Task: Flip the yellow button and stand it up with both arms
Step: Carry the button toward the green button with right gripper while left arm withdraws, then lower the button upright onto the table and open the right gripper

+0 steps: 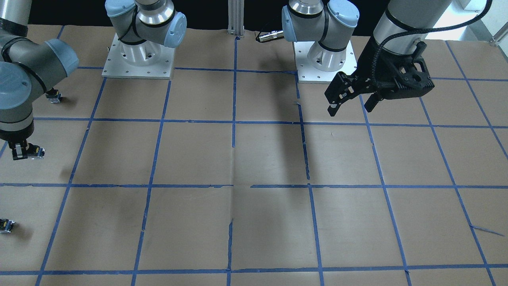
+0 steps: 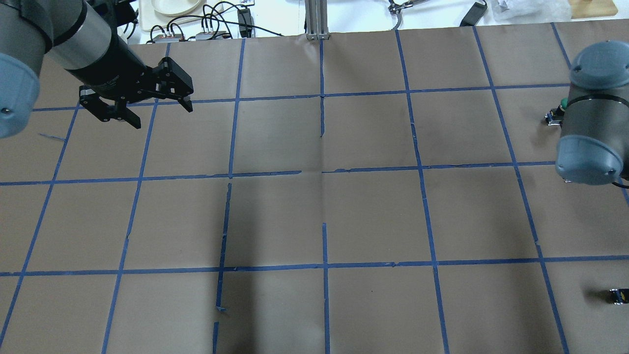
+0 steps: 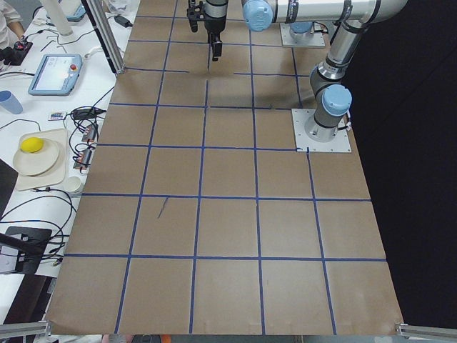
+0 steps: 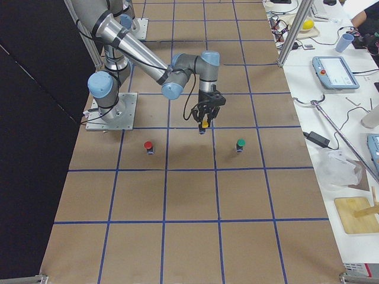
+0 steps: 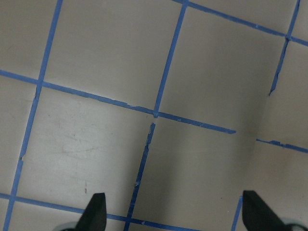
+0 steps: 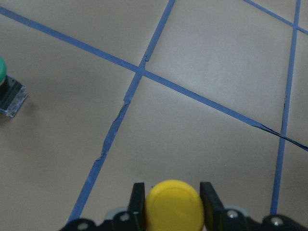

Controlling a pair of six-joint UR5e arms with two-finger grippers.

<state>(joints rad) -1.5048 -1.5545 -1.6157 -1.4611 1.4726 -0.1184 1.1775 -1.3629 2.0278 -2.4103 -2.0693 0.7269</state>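
Observation:
The yellow button [image 6: 173, 206] sits between the fingers of my right gripper [image 6: 173, 195], which is shut on its body, with the round yellow cap facing the wrist camera. In the exterior right view the gripper [image 4: 204, 120] holds it a little above the table. In the front-facing view the gripper [image 1: 23, 153] is at the left edge. In the overhead view the arm's wrist hides it. My left gripper [image 1: 351, 106] is open and empty, hovering far away over the table; it also shows in the overhead view [image 2: 147, 112] and the left wrist view [image 5: 175, 215].
A green-capped button [image 4: 240, 144] stands on the table beyond the right gripper and shows in the right wrist view [image 6: 7, 91]. A red-capped button [image 4: 148, 146] stands nearer the robot's base. The table is brown paper with blue tape lines [image 2: 322, 172].

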